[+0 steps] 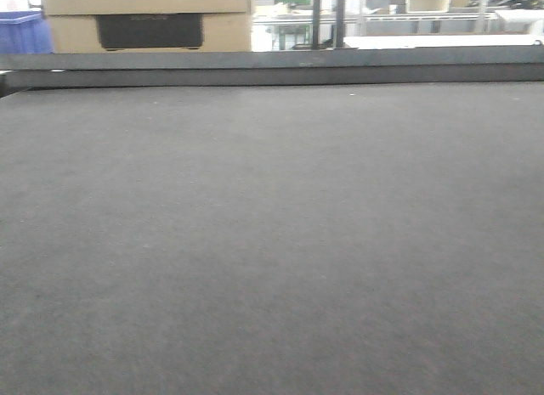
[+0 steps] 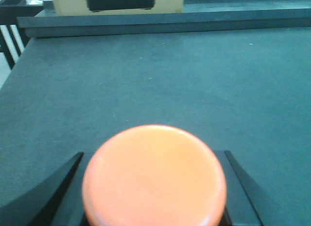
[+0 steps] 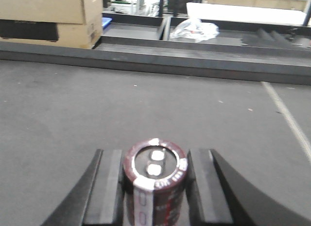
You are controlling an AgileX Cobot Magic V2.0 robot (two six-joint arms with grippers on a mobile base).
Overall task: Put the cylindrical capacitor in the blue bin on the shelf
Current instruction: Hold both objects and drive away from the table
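Right jaws (image 3: pixel 156 155) closed on the capacitor (image 3: pixel 155 187), pads touching both its sides. Capacitor upright, dark brown sleeve with a pale stripe, two silver terminals on top. It sits in the near middle of the right wrist view, above the grey surface (image 1: pixel 272 242).

Left jaws (image 2: pixel 153 154) closed on an orange disc (image 2: pixel 154 177), which fills the gap between the fingers; disc blurred.

Raised rail (image 1: pixel 272 72) runs along the surface's far edge. Beyond it, far left: cardboard box (image 1: pixel 149 17), with a blue bin (image 1: pixel 21 31) just left of it. White line (image 3: pixel 286 114) crosses the surface at right.
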